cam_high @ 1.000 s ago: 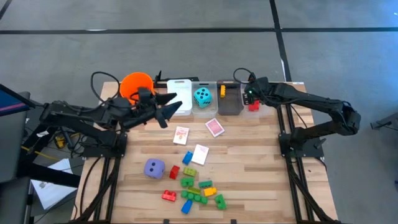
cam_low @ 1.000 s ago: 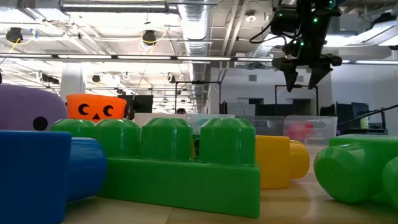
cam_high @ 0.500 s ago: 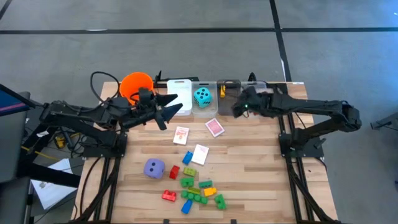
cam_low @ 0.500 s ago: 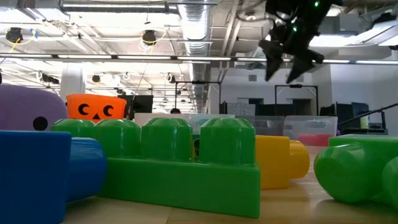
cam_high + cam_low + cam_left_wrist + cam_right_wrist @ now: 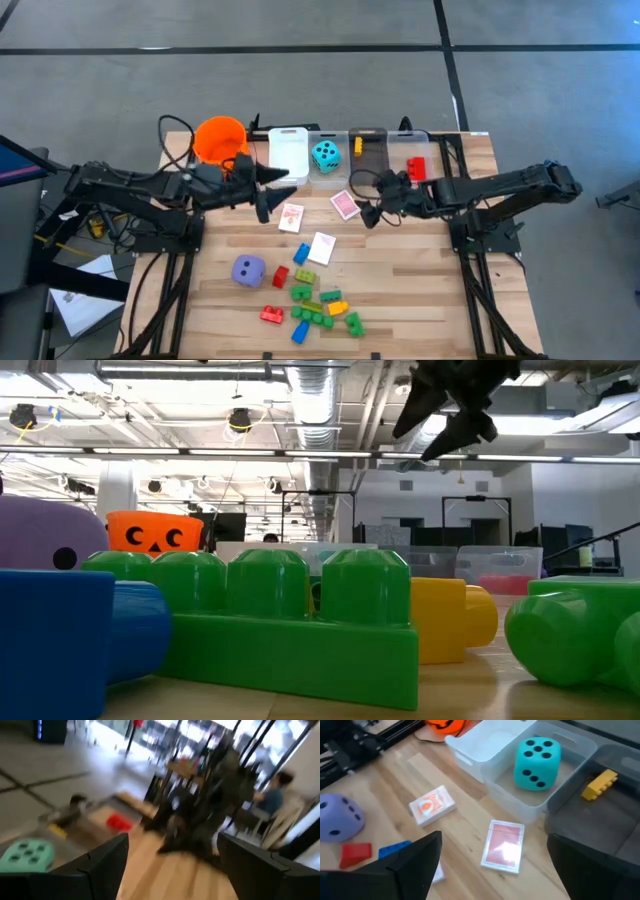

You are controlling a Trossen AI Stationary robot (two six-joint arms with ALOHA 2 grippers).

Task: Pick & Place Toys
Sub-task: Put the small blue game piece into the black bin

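Observation:
My right gripper (image 5: 366, 200) is open and empty above the table, next to a pink-backed card (image 5: 345, 204). That card also shows in the right wrist view (image 5: 504, 845). My left gripper (image 5: 277, 193) is open and empty, next to another card (image 5: 291, 216). A third card (image 5: 322, 247) lies nearer. A red brick (image 5: 416, 167) lies in the far-right bin, a teal die (image 5: 325, 154) in the clear bin, and a yellow brick (image 5: 358, 146) in the dark bin. A purple die (image 5: 248, 270) and several bricks (image 5: 315, 305) lie on the table near the front.
An orange bucket (image 5: 219, 137) stands at the back left, beside a white bin (image 5: 289, 152). The row of bins runs along the far edge. The left wrist view shows a person (image 5: 272, 795) seated beyond the table.
My right gripper has left the far-right bin, where the red brick stays. It has gone toward the table's left and near edges, and now hangs open over the cards. My left gripper has shifted a little toward the near edge.

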